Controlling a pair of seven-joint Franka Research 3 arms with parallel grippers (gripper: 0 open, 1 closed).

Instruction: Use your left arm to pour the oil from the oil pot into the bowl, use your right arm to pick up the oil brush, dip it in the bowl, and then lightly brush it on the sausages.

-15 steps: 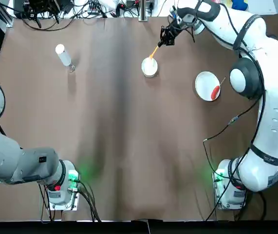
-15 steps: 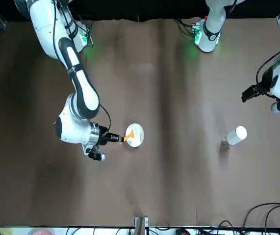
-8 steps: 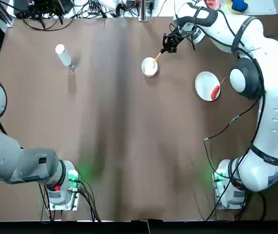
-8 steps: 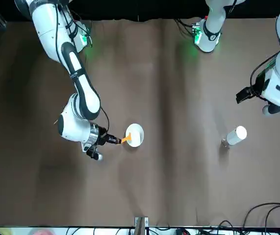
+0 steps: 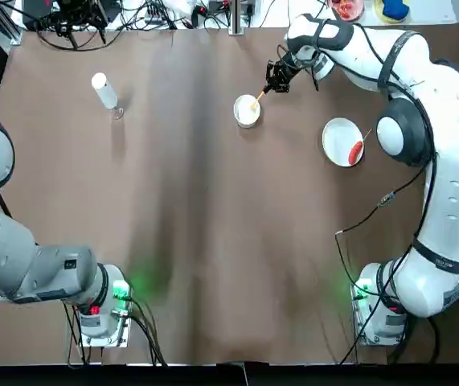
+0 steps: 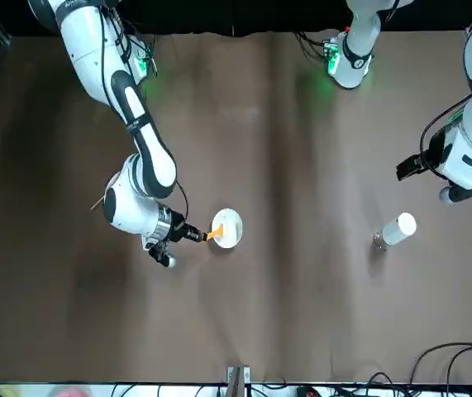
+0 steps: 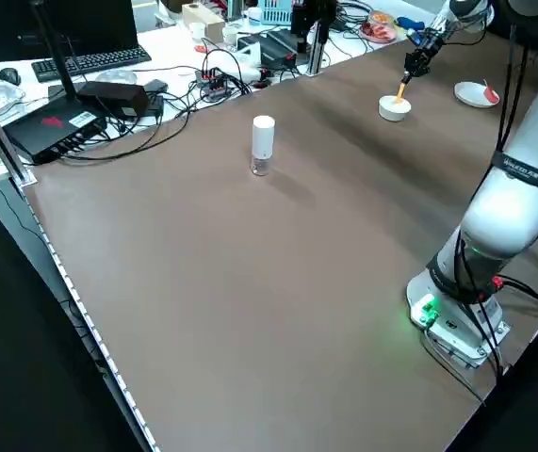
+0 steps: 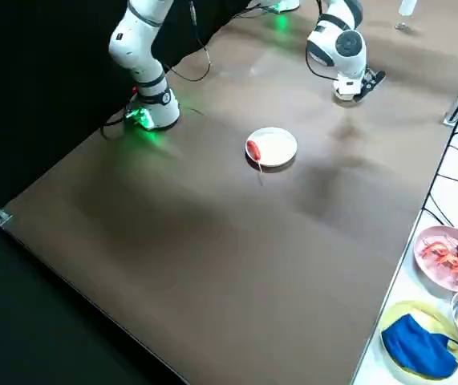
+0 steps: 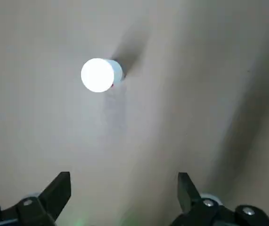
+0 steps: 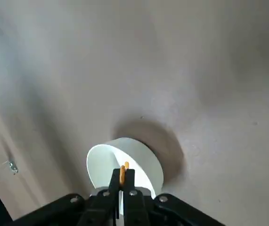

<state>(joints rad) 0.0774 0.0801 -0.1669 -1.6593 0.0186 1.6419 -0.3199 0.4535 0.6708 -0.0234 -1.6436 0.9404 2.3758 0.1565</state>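
Note:
The small white bowl (image 5: 247, 110) sits at the far middle of the table. My right gripper (image 5: 276, 79) hovers just beyond it, shut on the yellow-orange oil brush (image 5: 258, 96), whose tip slants down into the bowl (image 10: 125, 162). In the right wrist view the brush (image 10: 123, 172) sticks out between the closed fingers. The white oil pot (image 5: 104, 92) stands upright at the far left. My left gripper (image 9: 122, 186) hangs open well above the oil pot (image 9: 99, 75), holding nothing. A red sausage (image 5: 355, 150) on a skewer lies on the white plate (image 5: 338, 133).
Cables and electronics (image 7: 108, 94) line the table's far edge. Food dishes and a blue cloth (image 8: 417, 346) lie off the table past its far edge, toward the right. Both arm bases (image 5: 100, 310) stand at the near edge.
My right gripper has edged closer to the bowl, with the brush tip staying inside it. The left arm has shifted slightly near the oil pot, which has not moved.

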